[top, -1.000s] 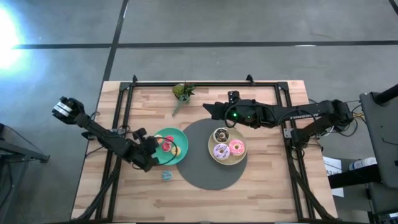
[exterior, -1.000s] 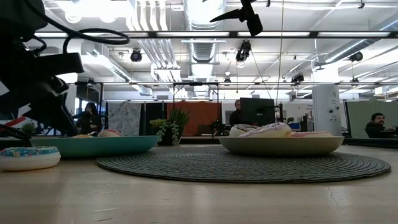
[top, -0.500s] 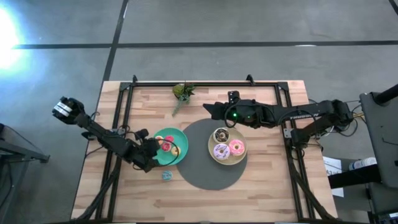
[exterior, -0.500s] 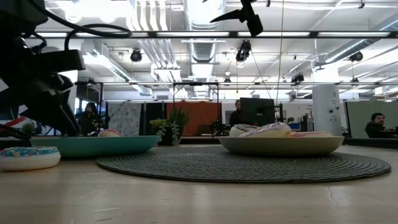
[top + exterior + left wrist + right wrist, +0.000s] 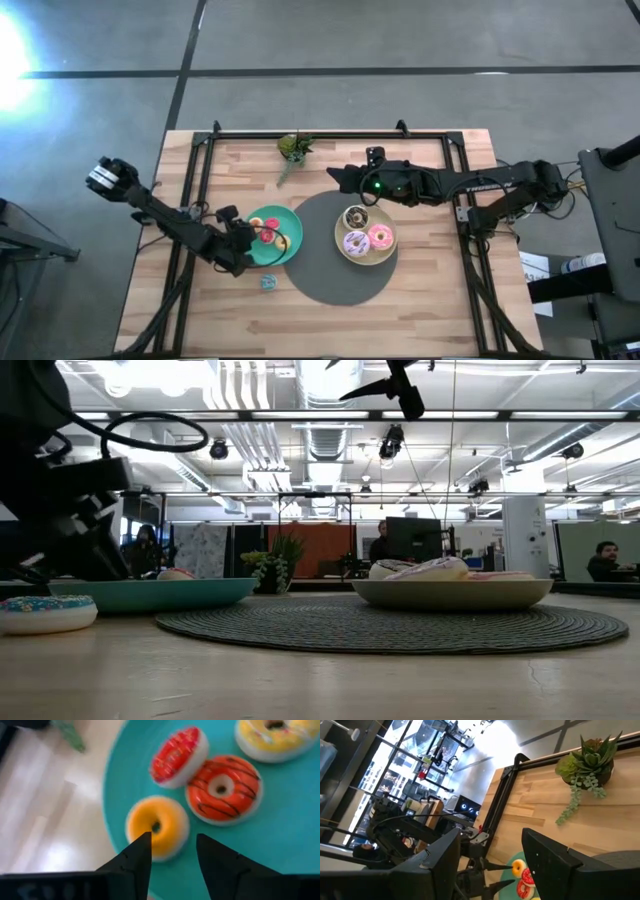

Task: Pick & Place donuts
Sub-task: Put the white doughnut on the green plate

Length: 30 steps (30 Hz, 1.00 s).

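It was a large open-plan robotics lab or office hall. Exposed ducts (image 5: 240,400) and pipes ran under a high ceiling with spotlights (image 5: 217,449). Beyond the wooden bench (image 5: 430,310) stood partitions (image 5: 205,550) and a dark monitor (image 5: 413,538), with people seated at workstations (image 5: 604,560). The floor was bare grey concrete (image 5: 400,40) marked with dark lines.

Small donuts on teal plate: orange-yellow donut (image 5: 156,825), red-pink donut (image 5: 179,756), orange donut with dark stripes (image 5: 223,788), yellow donut (image 5: 272,736), all lying flat but the tilted red-pink one, close together.
Blue sprinkled donut (image 5: 268,282): flat on the wood, beside that plate.
Large donuts on pale plate: brown-and-white donut (image 5: 357,216), lilac donut (image 5: 355,242), pink donut (image 5: 380,237), clustered, the lilac one tilted.
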{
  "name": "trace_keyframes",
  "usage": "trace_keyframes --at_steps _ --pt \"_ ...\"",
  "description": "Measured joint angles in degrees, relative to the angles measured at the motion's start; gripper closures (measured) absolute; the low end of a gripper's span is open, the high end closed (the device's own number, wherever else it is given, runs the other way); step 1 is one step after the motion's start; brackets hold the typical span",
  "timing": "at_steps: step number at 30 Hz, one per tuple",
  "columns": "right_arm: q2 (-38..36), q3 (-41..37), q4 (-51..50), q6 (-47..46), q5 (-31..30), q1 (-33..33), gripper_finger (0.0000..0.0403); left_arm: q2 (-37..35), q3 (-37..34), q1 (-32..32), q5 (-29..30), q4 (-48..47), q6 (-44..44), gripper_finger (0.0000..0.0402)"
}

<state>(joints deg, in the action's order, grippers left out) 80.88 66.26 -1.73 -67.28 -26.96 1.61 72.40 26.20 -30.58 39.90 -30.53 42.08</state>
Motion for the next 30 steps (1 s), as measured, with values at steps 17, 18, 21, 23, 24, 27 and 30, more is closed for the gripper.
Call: trace_keyframes --at_steps 17,18,21,23,24,27,30 --pt "0.00 -0.05 -1.11 -0.21 -0.02 -0.39 0.0199 3.36 -0.98 1.51 0.02 7.64 -6.99 0.0311" --pt "0.00 -0.07 -1.13 -0.21 -0.02 -0.39 0.0199 3.64 -1.16 1.75 0.04 7.61 -6.50 0.0312" --pt "0.00 -0.07 -1.09 -0.21 -0.02 -0.39 0.0199 4.51 -1.20 2.34 0.05 7.57 -5.94 0.0312" --pt "0.00 -0.07 -1.11 -0.21 -0.02 -0.39 0.0199 4.68 -1.15 2.55 0.26 7.46 -6.03 0.0312" --pt "0.00 -0.07 -1.11 -0.21 -0.02 -0.39 0.0199 4.72 -1.01 2.68 0.28 7.40 -6.05 0.0312" --pt "0.00 -0.07 -1.08 -0.23 -0.02 -0.39 0.0199 4.51 -0.44 3.12 0.15 7.04 -6.05 0.0312" --pt "0.00 -0.07 -1.08 -0.23 -0.02 -0.39 0.0199 4.50 0.71 3.24 0.94 5.14 -6.07 0.0317"
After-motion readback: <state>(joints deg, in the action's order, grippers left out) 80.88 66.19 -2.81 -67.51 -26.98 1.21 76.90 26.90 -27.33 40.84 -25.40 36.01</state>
